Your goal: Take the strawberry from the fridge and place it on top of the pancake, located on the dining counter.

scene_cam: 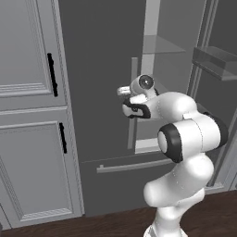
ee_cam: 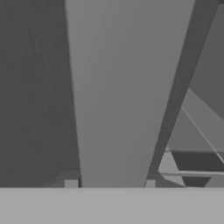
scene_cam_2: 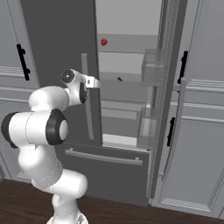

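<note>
Far left, light-grey panelled cabinets [scene_cam: 28,115] w/ black handles [scene_cam: 52,74] are standing beside the fridge [scene_cam: 102,69]. The fridge's left door is sitting shut, its long bar handle [scene_cam: 133,102] running vertically. The arm is reaching up from the floor, w/ the gripper [scene_cam: 123,90] sitting right at that handle, about mid-height on the door. In the right base view the gripper [scene_cam_2: 94,82] is lying just beside the same handle [scene_cam_2: 87,96]. The hand view is showing the pale bar [ee_cam: 118,92] running up the middle, very close, w/ dark door either side. Fingertips are showing low in the hand view, one on each side of the bar, so the jaws are apart around it.

Moving right, the fridge's right door is hanging open, pale interior showing. The strawberry [scene_cam_2: 104,42] is sitting on an upper glass shelf [scene_cam_2: 127,43] inside, above and to the right of the gripper, well apart from it. A tiny second red speck [scene_cam_2: 119,79] is showing on a lower shelf, too small to ID. Clear door bins [scene_cam_2: 153,72] are hanging on the open door. Below, the bottom drawer [scene_cam_2: 109,170] w/ its horizontal handle is sitting shut. Dark wood floor [scene_cam_2: 131,214] underneath.
</note>
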Tool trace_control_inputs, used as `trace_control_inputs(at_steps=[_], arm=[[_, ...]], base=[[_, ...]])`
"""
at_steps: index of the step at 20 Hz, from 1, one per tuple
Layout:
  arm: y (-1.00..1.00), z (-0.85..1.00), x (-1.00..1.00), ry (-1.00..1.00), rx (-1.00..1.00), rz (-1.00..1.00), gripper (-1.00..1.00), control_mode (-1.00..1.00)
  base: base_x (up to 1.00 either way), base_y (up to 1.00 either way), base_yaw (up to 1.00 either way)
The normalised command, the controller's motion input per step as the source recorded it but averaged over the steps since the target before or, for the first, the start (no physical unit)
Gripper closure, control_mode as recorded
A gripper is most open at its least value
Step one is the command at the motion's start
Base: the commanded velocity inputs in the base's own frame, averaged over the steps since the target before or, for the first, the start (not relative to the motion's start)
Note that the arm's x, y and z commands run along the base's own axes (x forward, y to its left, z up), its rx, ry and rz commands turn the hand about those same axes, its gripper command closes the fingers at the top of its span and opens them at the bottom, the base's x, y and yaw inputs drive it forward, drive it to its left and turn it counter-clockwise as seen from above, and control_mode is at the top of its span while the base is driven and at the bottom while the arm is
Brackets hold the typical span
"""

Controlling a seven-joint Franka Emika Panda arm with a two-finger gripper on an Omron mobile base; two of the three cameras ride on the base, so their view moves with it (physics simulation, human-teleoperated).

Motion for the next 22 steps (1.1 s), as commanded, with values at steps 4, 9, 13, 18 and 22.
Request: trace_control_inputs(at_steps=[4,9,13,18,22], arm=[[1.0,-0.35,-0.04,0.09,0.0,0.15,1.0,-1.0],[1.0,-0.04,-0.57,0.11,0.0,0.13,1.0,-1.0],[1.0,-0.01,-1.0,0.03,-0.01,0.07,1.0,-1.0],[1.0,-0.01,-0.95,0.0,-0.01,0.01,1.0,-1.0],[1.0,0.0,-0.92,0.0,0.0,0.0,1.0,-1.0]], base=[[0.0,0.0,0.0],[0.0,0.0,0.0],[0.0,0.0,0.0],[0.0,0.0,0.0],[0.0,0.0,0.0]])
